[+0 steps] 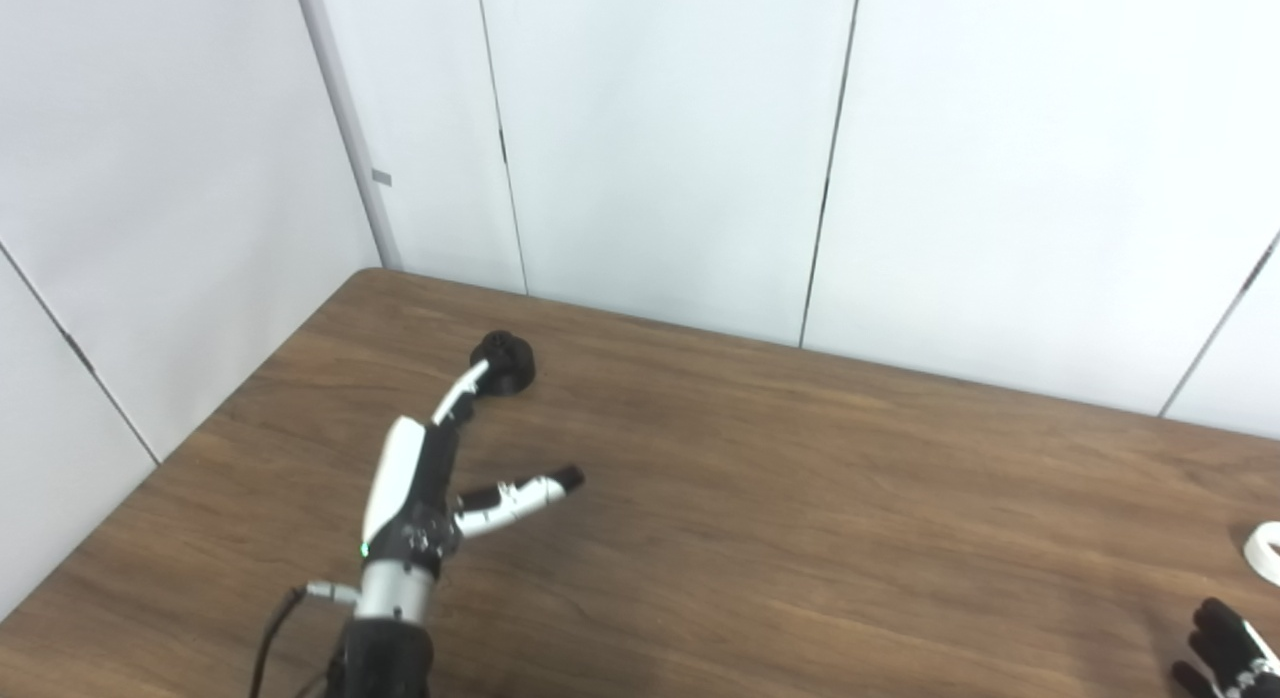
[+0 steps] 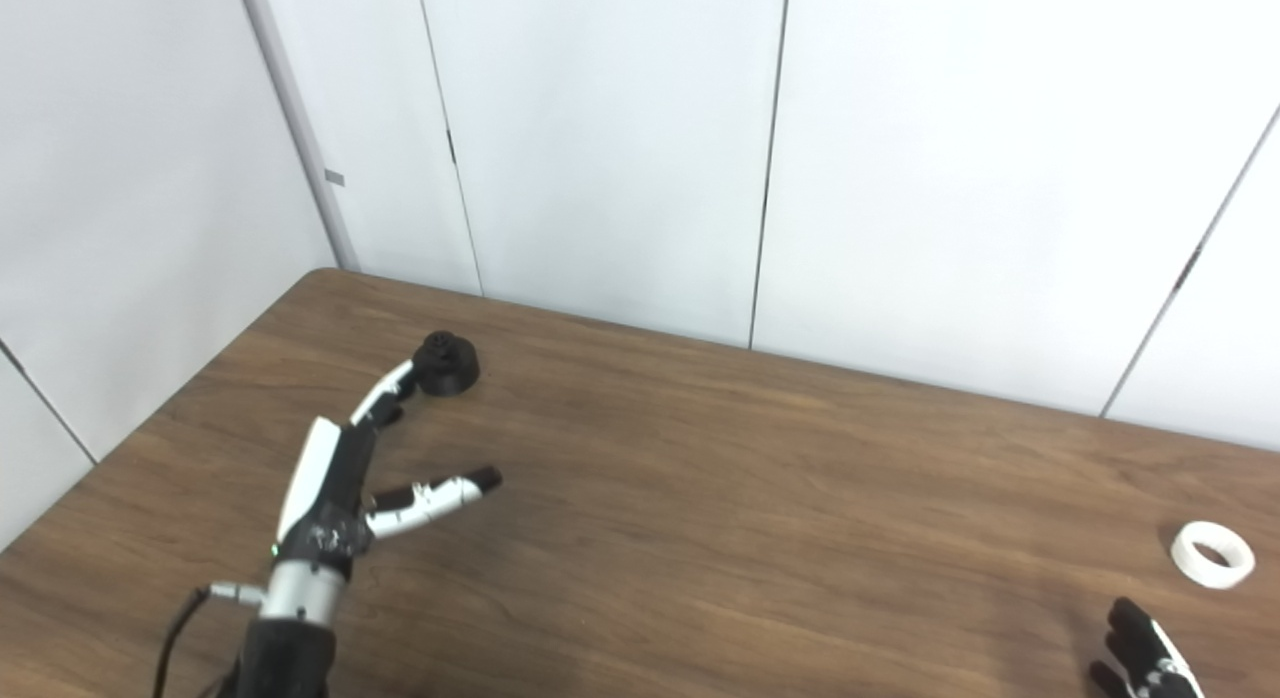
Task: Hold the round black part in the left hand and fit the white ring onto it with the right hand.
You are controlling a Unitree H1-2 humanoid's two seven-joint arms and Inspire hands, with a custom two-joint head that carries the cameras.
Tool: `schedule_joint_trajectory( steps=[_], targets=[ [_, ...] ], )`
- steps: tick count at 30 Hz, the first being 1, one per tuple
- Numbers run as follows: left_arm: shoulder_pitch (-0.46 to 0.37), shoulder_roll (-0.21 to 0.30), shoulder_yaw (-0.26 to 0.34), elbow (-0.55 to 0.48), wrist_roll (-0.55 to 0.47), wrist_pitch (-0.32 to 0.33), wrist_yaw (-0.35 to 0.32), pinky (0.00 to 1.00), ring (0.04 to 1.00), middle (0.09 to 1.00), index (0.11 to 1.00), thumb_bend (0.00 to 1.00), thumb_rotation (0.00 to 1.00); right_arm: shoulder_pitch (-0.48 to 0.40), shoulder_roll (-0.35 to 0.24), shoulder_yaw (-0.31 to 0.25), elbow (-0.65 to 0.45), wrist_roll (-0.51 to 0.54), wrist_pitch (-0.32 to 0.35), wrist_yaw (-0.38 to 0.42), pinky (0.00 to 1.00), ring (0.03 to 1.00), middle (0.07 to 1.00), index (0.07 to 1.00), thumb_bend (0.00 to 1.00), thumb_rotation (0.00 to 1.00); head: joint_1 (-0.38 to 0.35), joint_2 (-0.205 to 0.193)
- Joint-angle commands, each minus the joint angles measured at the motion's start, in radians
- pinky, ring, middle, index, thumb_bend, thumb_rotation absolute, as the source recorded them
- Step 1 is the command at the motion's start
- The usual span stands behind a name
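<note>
The round black part (image 2: pixel 446 363) sat on the table (image 2: pixel 760 538) in the upper left of the frame, not yet lifted. The left hand (image 2: pixel 335 493) reached toward it with fingers spread apart, one fingertip at the part's near edge. The white ring (image 2: pixel 1212 554) lay untouched at the far right, just above the right hand (image 2: pixel 1145 663), whose finger state could not be told at the frame's bottom edge. Judging by this, both grasps and the fitting remained.
</note>
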Motion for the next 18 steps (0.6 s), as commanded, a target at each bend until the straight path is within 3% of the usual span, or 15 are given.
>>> schedule_joint_trajectory(
  steps=[1,9,16,18],
  targets=[
    [-0.055,0.036,0.014,-0.005,0.04,0.021,0.001,0.91,0.924,0.91,0.897,0.93,0.35,0.037,-0.005,0.013,0.005,-0.004,-0.004,-0.001,0.88,0.929,0.91,0.876,0.63,0.95,-0.001,0.001],
    [-0.151,0.099,0.033,0.075,0.055,0.084,-0.022,0.95,0.971,0.938,0.885,0.91,0.35,0.039,-0.008,0.021,0.006,-0.01,-0.01,-0.007,0.89,0.925,0.907,0.875,0.64,0.96,-0.007,0.008],
    [-0.231,0.169,0.041,0.203,0.061,0.086,-0.011,1.0,1.0,0.944,0.88,0.93,0.34,0.043,-0.005,0.029,-0.005,-0.033,-0.006,-0.017,0.85,0.91,0.899,0.874,0.63,0.97,-0.012,0.011],
    [-0.257,0.189,0.038,0.245,0.06,0.081,-0.008,1.0,0.999,0.938,0.865,0.94,0.33,0.044,-0.005,0.031,-0.013,-0.027,0.002,-0.015,0.88,0.921,0.907,0.881,0.61,0.97,-0.013,0.012]
  ],
)
